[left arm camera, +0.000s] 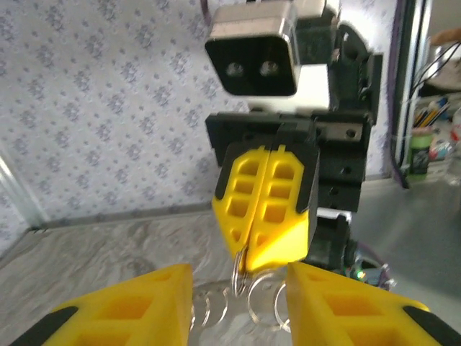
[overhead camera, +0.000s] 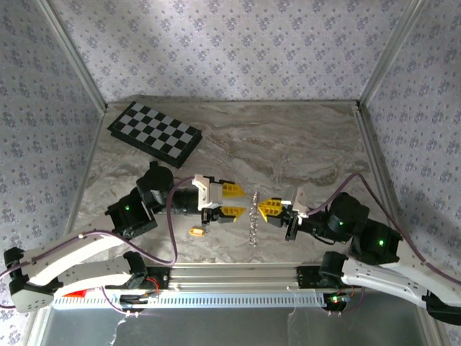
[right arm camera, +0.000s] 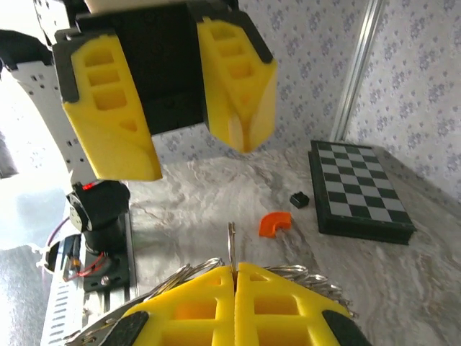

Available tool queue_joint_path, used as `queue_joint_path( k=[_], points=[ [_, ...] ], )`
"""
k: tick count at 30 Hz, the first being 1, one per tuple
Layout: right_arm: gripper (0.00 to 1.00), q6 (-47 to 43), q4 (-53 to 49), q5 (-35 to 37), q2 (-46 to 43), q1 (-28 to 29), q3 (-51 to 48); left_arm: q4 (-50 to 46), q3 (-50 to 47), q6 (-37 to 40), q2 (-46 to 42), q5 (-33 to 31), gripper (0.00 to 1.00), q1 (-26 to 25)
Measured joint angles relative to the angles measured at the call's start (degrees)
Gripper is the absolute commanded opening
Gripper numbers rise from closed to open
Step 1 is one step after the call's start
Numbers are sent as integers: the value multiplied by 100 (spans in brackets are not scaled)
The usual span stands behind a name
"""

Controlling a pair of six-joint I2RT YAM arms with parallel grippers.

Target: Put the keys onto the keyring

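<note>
"Where is the keyring (overhead camera: pixel 253 223)?"

"The right gripper (overhead camera: pixel 263 208) has it. Its yellow fingers (right arm camera: pixel 288 310) are pressed tight together on the ring. The silver bits hang down above the counter (overhead camera: pixel 288 144)."

"What about the left gripper (overhead camera: pixel 241 201)?"

"It faces the right one, very near. Its fingers are apart and it holds nothing."

"Where is the orange piece (overhead camera: pixel 197 231)?"

"The little orange plastic piece lies flat on the counter by the left arm, apart from the keyring."
</note>
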Motion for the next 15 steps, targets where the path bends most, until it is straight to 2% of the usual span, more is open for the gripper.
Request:
queue_joint_path(
  k=[6, 15],
  points=[
    [0, -339, -872, 295, 713, 118, 844, -940, 240, 422, 22, -238, 29, 0],
    [0, -566, -1504, 540, 1484, 177, 1241, -1307, 216, 671, 76, -466, 29, 0]
  ],
)
